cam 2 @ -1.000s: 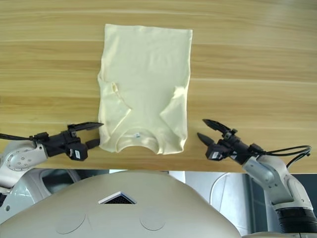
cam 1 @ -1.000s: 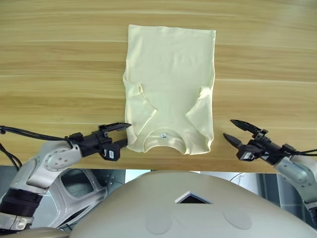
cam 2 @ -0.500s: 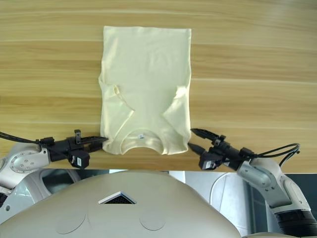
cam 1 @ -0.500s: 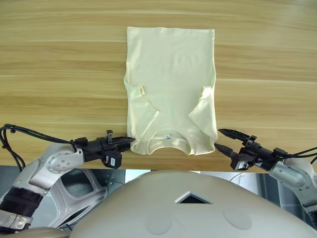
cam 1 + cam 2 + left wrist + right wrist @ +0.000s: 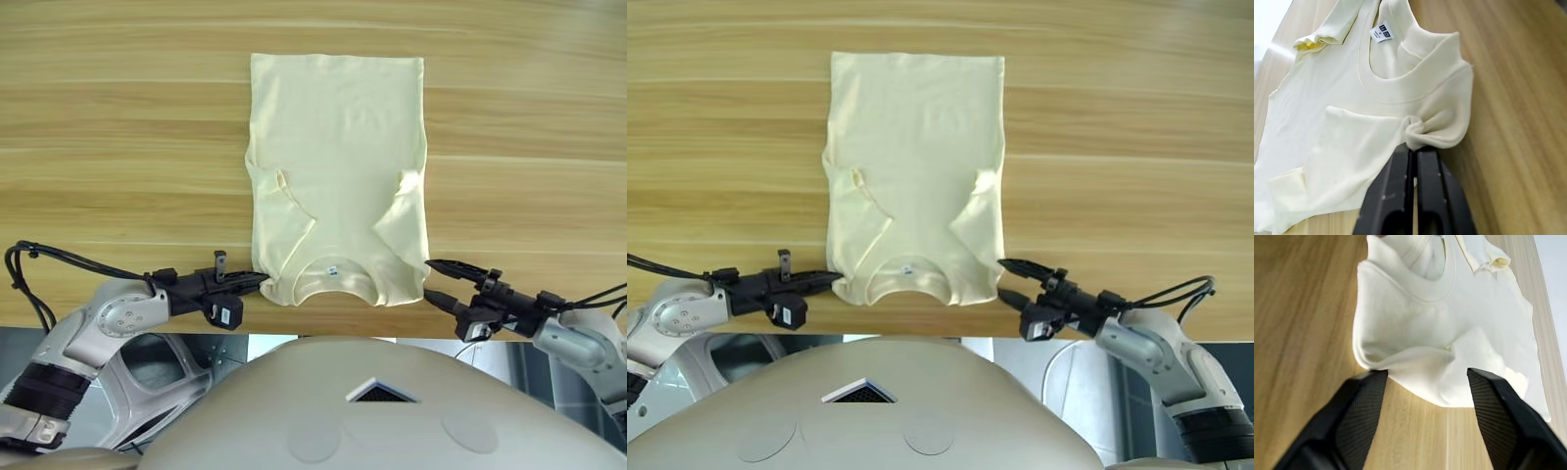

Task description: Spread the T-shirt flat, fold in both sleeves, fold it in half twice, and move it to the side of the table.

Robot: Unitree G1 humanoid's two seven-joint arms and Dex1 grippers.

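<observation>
Pale-yellow cloth, a short-sleeved T-shirt [image 5: 338, 166], lies flat in the middle of the light-brown wooden bench [image 5: 118, 147], with its hem at the far side and its round collar [image 5: 333, 287] toward the near edge. Both sleeves [image 5: 397, 211] are folded inward over the chest, so the outline is a long rectangle. A small white label [image 5: 1382, 33] sits inside the collar. The black two-fingered left tool [image 5: 257, 281] is at the near left corner of the T-shirt, by the shoulder. In the left wrist view its fingers [image 5: 1398, 186] are pressed together, with a bunched fold of the shoulder cloth pinched at their tips. The black right tool [image 5: 431, 277] is at the near right corner. Its fingers [image 5: 1356, 421] stand apart, one on each side of the shoulder corner, which bulges between them. Whether they touch the cloth I cannot tell. Both tools lie low at the bench's near edge, pointing toward each other across the collar end of the T-shirt.
</observation>
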